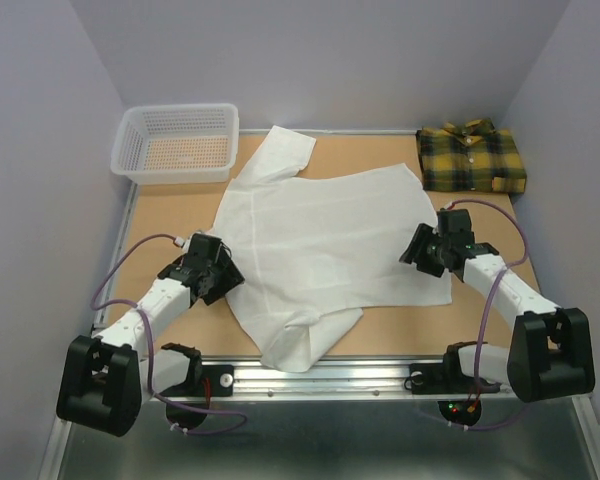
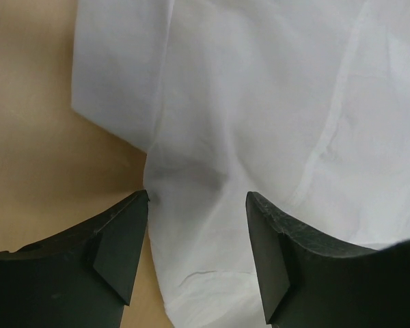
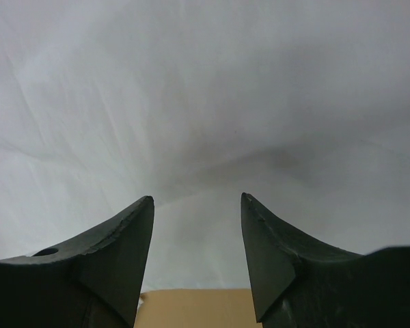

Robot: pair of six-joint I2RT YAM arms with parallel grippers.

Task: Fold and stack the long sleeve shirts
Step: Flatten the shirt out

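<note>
**Worktop layout.** The white shirt (image 1: 325, 240) lies spread out across the middle of the worktop (image 1: 170, 215). One sleeve reaches toward the far edge, and a bunched portion hangs toward the near rail. The plaid shirt (image 1: 472, 158), yellow and dark green, lies folded in the far right corner, almost touching the white shirt. A white mesh basket (image 1: 130, 150) stands in the far left corner, just beside the far sleeve.

**Left tool.** The left tool (image 1: 223, 272) is positioned low at the left edge of the white shirt. In the left wrist view its two black fingers (image 2: 116, 239) stand apart. The left finger is over the bare worktop at the cloth edge. The right finger is over the cloth. A strip of white fabric with a soft crease lies in the gap between the tips. The jaws are open and no cloth is clamped.

**Right tool.** The right tool (image 1: 420, 250) is positioned low at the right edge of the white shirt, opposite the left tool. In the right wrist view its fingers (image 3: 123, 239) stand apart, with white fabric filling the view beyond them. A faint shadowed wrinkle lies just ahead of the tips. A small patch of bare worktop shows between the finger bases. The jaws are open and no cloth is clamped.
</note>
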